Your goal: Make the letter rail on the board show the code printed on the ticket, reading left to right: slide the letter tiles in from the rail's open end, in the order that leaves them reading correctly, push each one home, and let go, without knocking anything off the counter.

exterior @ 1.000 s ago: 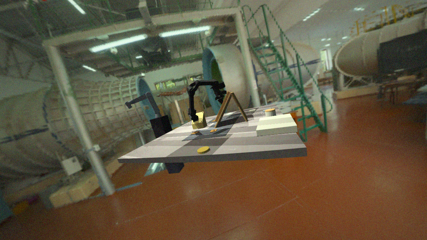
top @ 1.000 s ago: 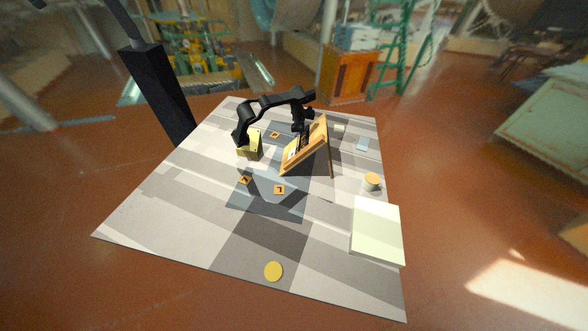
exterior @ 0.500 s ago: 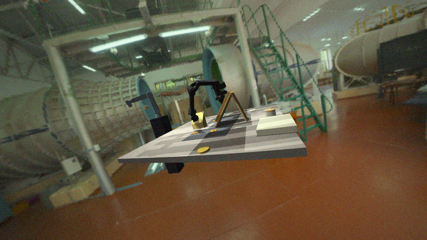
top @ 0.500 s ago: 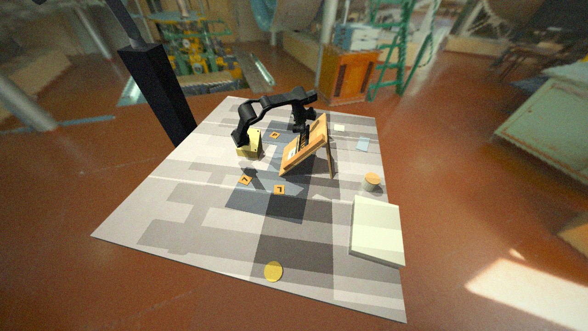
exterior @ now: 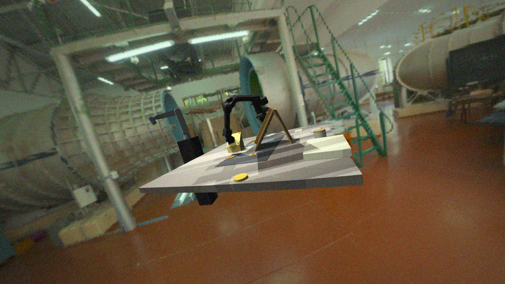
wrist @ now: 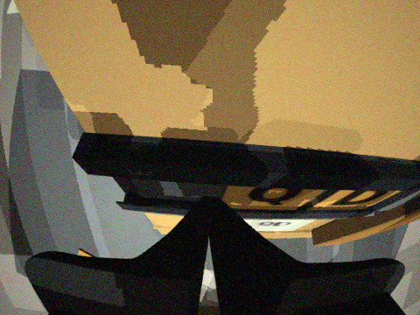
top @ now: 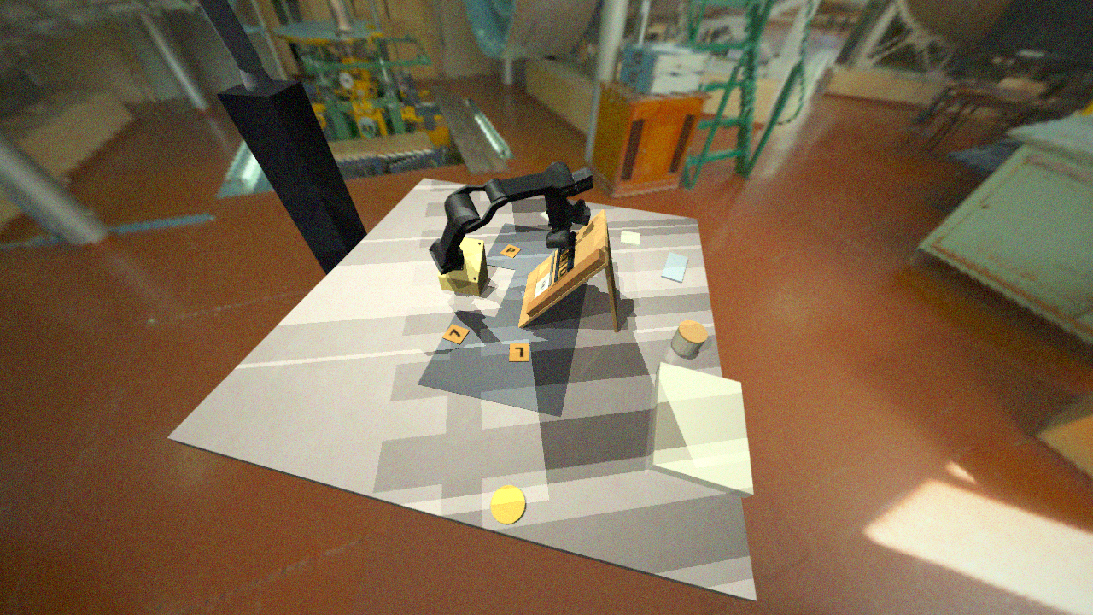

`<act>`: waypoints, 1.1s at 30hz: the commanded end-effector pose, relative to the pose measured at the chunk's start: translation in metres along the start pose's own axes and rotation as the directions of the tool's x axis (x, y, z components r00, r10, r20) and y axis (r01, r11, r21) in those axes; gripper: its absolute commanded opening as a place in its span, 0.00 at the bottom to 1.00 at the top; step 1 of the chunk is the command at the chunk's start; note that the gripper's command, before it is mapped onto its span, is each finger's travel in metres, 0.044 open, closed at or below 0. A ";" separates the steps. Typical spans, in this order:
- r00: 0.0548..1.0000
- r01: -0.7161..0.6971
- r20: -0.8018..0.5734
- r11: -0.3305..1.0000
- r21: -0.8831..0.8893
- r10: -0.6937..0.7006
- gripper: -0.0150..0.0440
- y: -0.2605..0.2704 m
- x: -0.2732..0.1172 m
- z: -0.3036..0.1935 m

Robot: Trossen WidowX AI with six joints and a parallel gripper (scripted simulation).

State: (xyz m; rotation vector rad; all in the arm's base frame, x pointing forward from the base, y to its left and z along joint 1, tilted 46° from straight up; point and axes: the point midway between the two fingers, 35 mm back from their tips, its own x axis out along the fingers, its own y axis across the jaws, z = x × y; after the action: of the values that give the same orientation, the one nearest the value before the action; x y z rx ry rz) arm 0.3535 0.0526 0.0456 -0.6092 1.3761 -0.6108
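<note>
A tilted wooden board (top: 593, 246) (wrist: 328, 87) carries a black rail (wrist: 175, 153). A Q tile (wrist: 280, 199) and a D tile (wrist: 359, 198) sit in the rail, Q left of D in the wrist view. The printed ticket (top: 542, 285) (wrist: 280, 224) below reads QD. My gripper (wrist: 209, 205) is shut and empty, its tips in front of the rail at the Q tile's left end; contact is unclear. Loose on the counter are a P tile (top: 510, 250), a tile with an angle-shaped mark (top: 455, 334) (exterior: 230, 156) and a tile with an L-like mark (top: 518, 352) (exterior: 252, 154).
A large cream block (top: 699, 436) (exterior: 326, 146) and a wooden-topped cylinder (top: 689, 340) (exterior: 319, 133) stand along the right side. A yellow disc (top: 507, 504) (exterior: 240, 177) lies near the front edge. A pale blue card (top: 675, 267) and a white card (top: 630, 238) lie behind the board.
</note>
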 end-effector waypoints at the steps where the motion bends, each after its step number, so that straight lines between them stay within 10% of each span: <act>1: 1.000 0.000 0.011 1.000 0.000 0.000 0.25 0.000 -0.001 0.004; 33: 1.000 0.001 0.011 1.000 0.000 -0.001 0.25 -0.007 0.004 0.003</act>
State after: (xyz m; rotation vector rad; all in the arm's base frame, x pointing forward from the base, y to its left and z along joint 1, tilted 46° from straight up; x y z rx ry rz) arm 0.3580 0.0467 0.0462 -0.6038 1.3674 -0.6079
